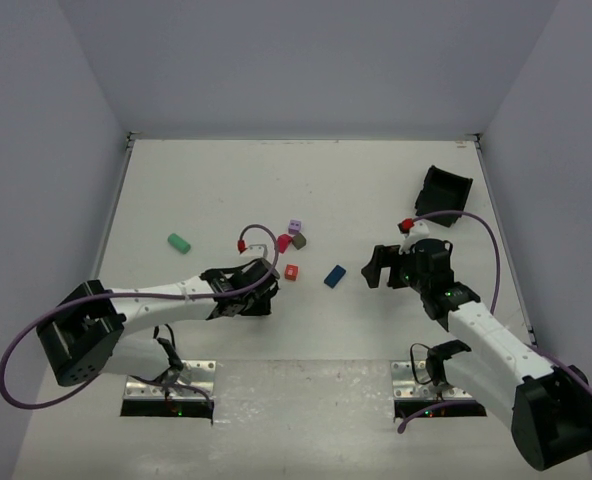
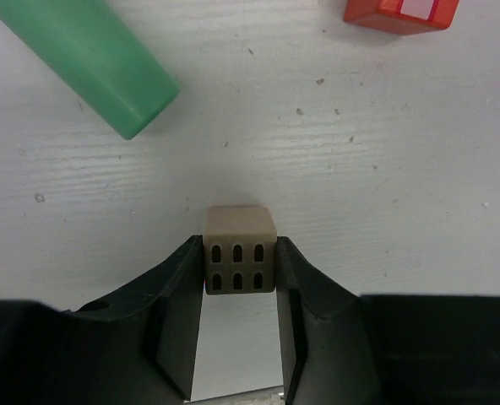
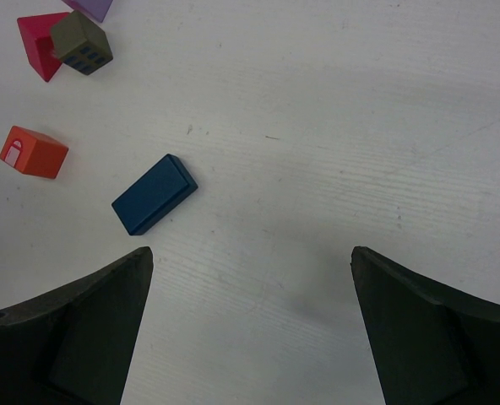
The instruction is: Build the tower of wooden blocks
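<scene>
Pale grey walls (image 1: pixel 306 60) box in a white bench (image 1: pixel 226 180). A black plastic bin (image 1: pixel 444 190) sits at the far right.

**Progress.** No tower stands in any view. Judged barely begun: one piece is in hand and all the stacking is left to do.

Loose pieces on the bench:
- green wooden cylinder (image 1: pixel 179 242), lying alone at the left
- purple wooden cube (image 1: pixel 295 226), magenta wooden wedge (image 1: pixel 284 242) and dark brown wooden cube (image 1: pixel 299 240), bunched mid-bench. In the right wrist view the brown cube touches the wedge; cannot tell whether it leans on it or only butts against it.
- orange-red wooden block (image 1: pixel 291 271) and blue wooden slab (image 1: pixel 334 276), each lying apart, on the near side of the bunch

**Left arm.** It reaches low from its near-left base toward the middle. The left claw (image 1: pixel 256 293) ends up just left of and nearer than the orange-red block. It pinches a tan wooden cube with painted windows (image 2: pixel 240 228), one finger on each side face and the window face toward the wrist camera. Cannot tell whether this cube rests on the bench or hangs just off it.

**Right arm.** The forearm rises from the near-right base toward mid-right, with the wrist turned left. The right claw (image 3: pixel 250 253) is spread wide and holds nothing. The blue slab lies near, ahead of the fingers and off to one side, not between them.

**Left to do (judgement).** Pick a base spot, set the tan cube down, then bring the remaining pieces onto it one at a time.
</scene>
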